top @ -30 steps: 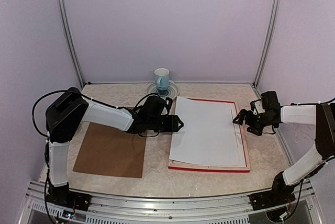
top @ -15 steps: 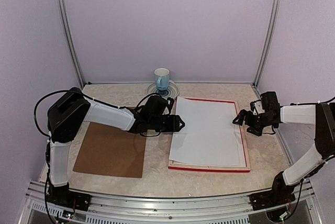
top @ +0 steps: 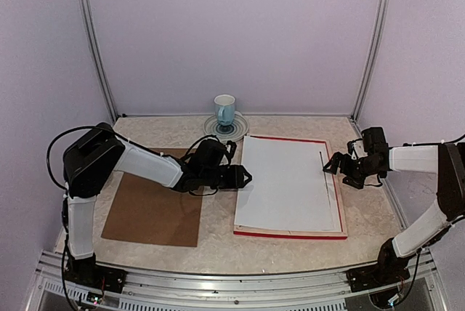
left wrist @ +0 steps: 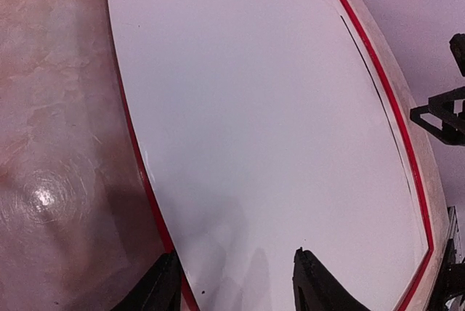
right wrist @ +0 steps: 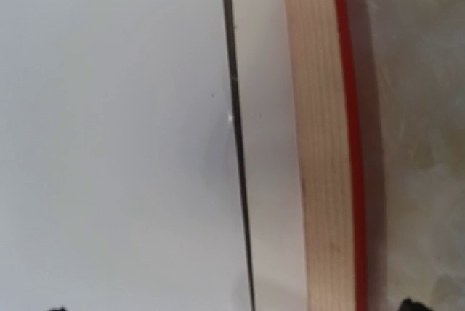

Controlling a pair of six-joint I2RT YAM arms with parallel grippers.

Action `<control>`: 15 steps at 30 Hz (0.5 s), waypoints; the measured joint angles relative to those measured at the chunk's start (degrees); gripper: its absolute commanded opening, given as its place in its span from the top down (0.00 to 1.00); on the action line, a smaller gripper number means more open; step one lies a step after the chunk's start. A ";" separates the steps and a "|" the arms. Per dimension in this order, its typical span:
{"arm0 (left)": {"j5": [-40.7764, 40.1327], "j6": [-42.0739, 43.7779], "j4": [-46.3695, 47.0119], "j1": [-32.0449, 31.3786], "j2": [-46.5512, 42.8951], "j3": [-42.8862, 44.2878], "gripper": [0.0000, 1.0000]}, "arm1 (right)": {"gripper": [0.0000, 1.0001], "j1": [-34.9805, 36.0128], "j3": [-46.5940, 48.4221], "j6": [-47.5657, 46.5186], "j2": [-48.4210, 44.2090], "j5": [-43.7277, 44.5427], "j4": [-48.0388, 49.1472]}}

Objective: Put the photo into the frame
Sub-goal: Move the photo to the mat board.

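White, thin and smooth, with a soft sheen: photo (top: pixel 287 184), blank side up, print side hidden. Lies flat on top of frame (top: pixel 290 233), at mid-table, slightly right of centre. Covers frame's left rail, leaving only a narrow red edge beside it in left wrist view. Stops short of right rail, with a dark line along that edge, then a pale strip, then grained pale wood (right wrist: pixel 320 144) and a red outer edge. Rectangular both, frame slightly the larger.

Left gripper (top: pixel 243 176) low at photo's left edge, black fingers (left wrist: pixel 320 285) apart, one over photo, the other over frame's edge, nothing clamped. Right gripper (top: pixel 330 166) by frame's right rail, spread wide, holding nothing.

Flat brown board (top: pixel 152 209) on the left, matte, partly under left arm. Mug (top: pixel 224 110) on saucer at the back. Beige marbled table (top: pixel 290 253) below, glossy.
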 measured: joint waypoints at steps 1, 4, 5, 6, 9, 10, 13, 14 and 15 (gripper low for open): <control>0.26 -0.24 0.48 0.04 -0.22 -0.57 0.49 | 0.01 0.00 0.00 0.00 0.00 0.00 0.00; 1.01 -0.74 3.10 0.13 -1.05 -1.97 0.51 | 0.01 0.00 0.00 0.00 0.00 0.00 -0.02; 1.40 -1.07 4.02 0.24 -1.42 -2.45 0.51 | 0.01 0.00 0.00 0.00 0.00 0.00 -0.02; 1.73 -1.42 4.87 0.39 -1.81 -2.89 0.52 | 0.01 0.00 0.00 0.00 0.00 0.02 -0.07; 2.97 -2.49 7.54 0.85 -3.04 -4.31 0.53 | 0.01 0.00 0.00 -0.02 0.00 0.04 -0.17; 3.39 -2.84 8.33 1.07 -3.30 -4.68 0.54 | 0.01 0.00 0.00 0.00 0.00 0.07 -0.24; 4.94 -4.07 10.71 1.73 -3.52 -5.16 0.55 | 0.01 0.00 0.00 -0.02 0.00 0.13 -0.46; 5.38 -4.37 11.21 1.88 -3.52 -5.22 0.56 | 0.01 0.00 0.00 0.00 0.00 0.15 -0.46; 5.92 -4.72 11.98 2.10 -3.52 -5.33 0.56 | 0.01 0.00 0.00 -0.02 0.00 0.15 -0.46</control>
